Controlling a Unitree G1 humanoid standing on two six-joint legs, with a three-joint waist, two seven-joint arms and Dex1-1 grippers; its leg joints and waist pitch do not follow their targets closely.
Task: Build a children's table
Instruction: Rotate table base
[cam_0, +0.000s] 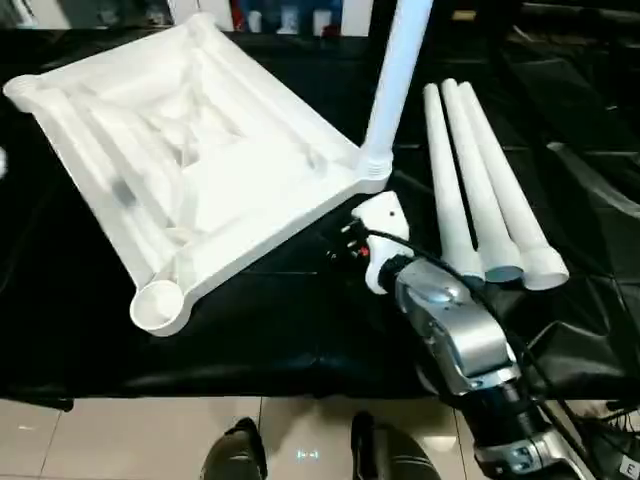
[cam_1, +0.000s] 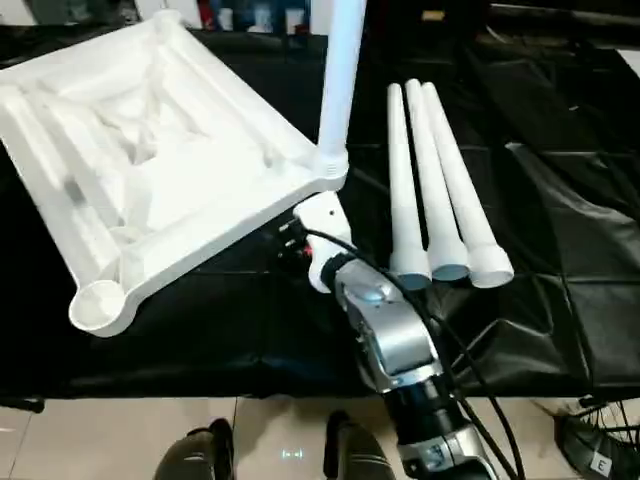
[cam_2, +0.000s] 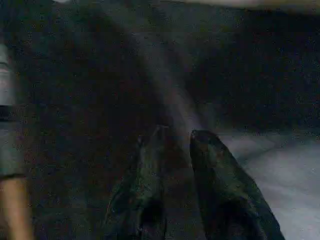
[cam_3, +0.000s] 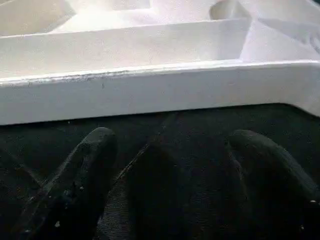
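Surface: black cloth-covered table (cam_0: 280, 340).
Tabletop: white square ribbed plastic tabletop (cam_0: 190, 160) lies underside up; one white tubular leg (cam_0: 395, 75) stands in its corner socket.
Spare legs: three (cam_0: 480, 190) lie alongside.
Right gripper (cam_3: 167, 150): spread, empty, beside the rim.
Left gripper (cam_2: 175, 145): nearly closed, empty.

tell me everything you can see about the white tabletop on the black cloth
The tabletop is a square of white plastic lying upside down on the black cloth, turned corner-on to the robot. Its ribbed, braced underside faces up inside a raised rim. The near corner has an open round socket. The corner on the robot's right already holds one white leg standing upright. The right gripper, its fingers spread, hovers over the cloth just short of the rim, not touching it. Three more legs lie apart, further right.
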